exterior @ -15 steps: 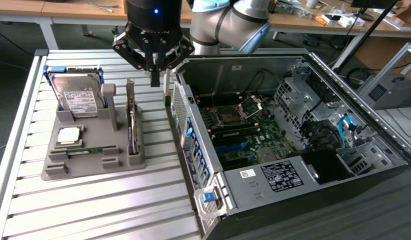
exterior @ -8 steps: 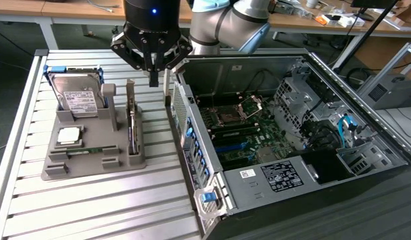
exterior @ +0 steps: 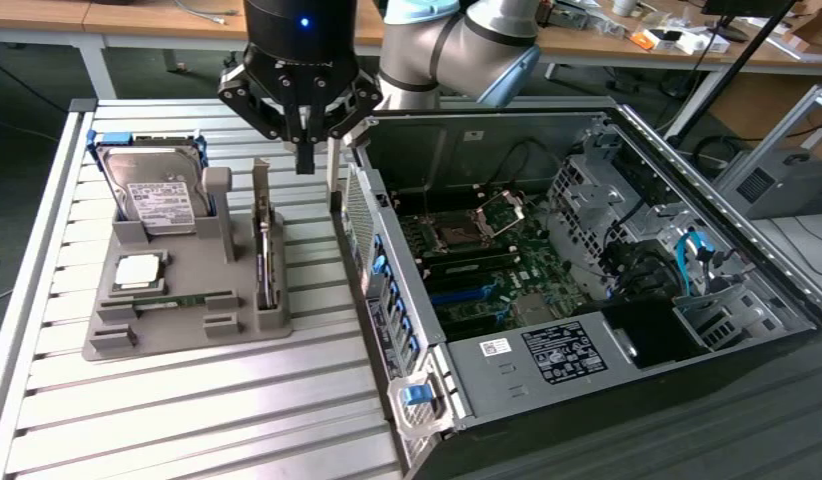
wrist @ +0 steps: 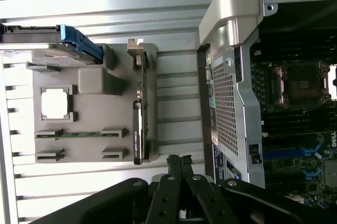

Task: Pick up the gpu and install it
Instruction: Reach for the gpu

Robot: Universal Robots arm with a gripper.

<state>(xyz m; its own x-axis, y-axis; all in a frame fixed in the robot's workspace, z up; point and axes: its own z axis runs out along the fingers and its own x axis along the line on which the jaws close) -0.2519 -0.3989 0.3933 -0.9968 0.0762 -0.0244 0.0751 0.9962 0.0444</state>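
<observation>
The gripper [exterior: 304, 160] hung in the upper middle of the exterior view. Its two dark fingers were pressed together into a single point and gripped nothing. It sat above the gap between the grey parts holder [exterior: 184, 340] and the open computer case [exterior: 545, 400], clear of both.

The gpu [exterior: 264, 255] stood on its long edge in a slot along the side of the holder nearest the case, untouched, below the gripper and slightly toward the exterior view's left. In the wrist view the closed fingertips [wrist: 179, 162] pointed just past one end of the card, which appeared as a thin dark strip.

On the exterior view's left, the holder also carried a silver hard drive [exterior: 158, 195] with a white label, upright in a blue-edged cradle, a square processor [exterior: 138, 270] lying flat, and a narrow green memory stick [exterior: 184, 300]. The holder rested on a slatted aluminium table [exterior: 184, 420]. The case lay open on the exterior view's right, with its motherboard [exterior: 478, 265] exposed.
</observation>
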